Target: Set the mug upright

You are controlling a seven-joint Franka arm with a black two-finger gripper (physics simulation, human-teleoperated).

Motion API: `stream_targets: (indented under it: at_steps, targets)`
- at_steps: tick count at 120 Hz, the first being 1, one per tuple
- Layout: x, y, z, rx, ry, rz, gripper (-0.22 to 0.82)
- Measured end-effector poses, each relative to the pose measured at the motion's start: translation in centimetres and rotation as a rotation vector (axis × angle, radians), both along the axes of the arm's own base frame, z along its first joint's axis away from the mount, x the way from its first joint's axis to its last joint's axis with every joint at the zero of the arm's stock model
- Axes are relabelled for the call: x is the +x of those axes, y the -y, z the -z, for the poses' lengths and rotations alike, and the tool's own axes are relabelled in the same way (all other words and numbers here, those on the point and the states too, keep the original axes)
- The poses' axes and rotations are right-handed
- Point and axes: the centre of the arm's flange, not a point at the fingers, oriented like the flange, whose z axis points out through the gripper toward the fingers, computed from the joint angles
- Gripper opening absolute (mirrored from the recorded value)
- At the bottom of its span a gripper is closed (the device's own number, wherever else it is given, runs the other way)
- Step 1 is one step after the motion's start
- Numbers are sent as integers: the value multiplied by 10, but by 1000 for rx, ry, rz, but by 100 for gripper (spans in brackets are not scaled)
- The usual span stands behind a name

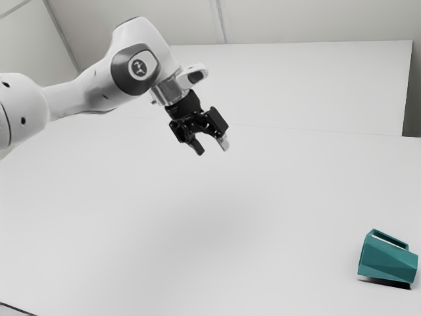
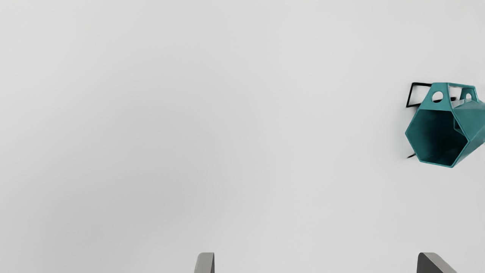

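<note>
Above table (image 1: 217,217), end effector (image 1: 213,147) wide open, empty

spread black tool (image 1: 212,148), teal mug (image 1: 387,260) apparently tipped over, pale table (image 1: 164,230)

Teal mug (image 1: 387,262), black gripper (image 1: 212,149)

The mug is plain teal, darkening almost to black inside. White covers most of the arm (image 1: 79,99), with dark-grey patches. The 2 fingertips (image 2: 204,263) look grey; the table (image 1: 164,230) is plain pale grey.
</note>
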Motion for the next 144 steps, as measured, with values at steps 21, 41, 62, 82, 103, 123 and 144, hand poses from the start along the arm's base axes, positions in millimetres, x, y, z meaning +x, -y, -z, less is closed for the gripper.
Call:
stream_targets:
  at_steps: [21,41,62,82,103,123,144]
  targets:
    - [-8,29,17,-67,18,43,58]
    - [-20,63,34,-120,31,98,57]
    - [-26,91,52,-174,32,131,56]
    - [-30,115,69,-214,28,152,56]
    - [-34,141,91,-271,1,143,56]
    - [-38,157,104,-313,-32,104,57]
    - [-39,175,126,-339,-80,55,57]
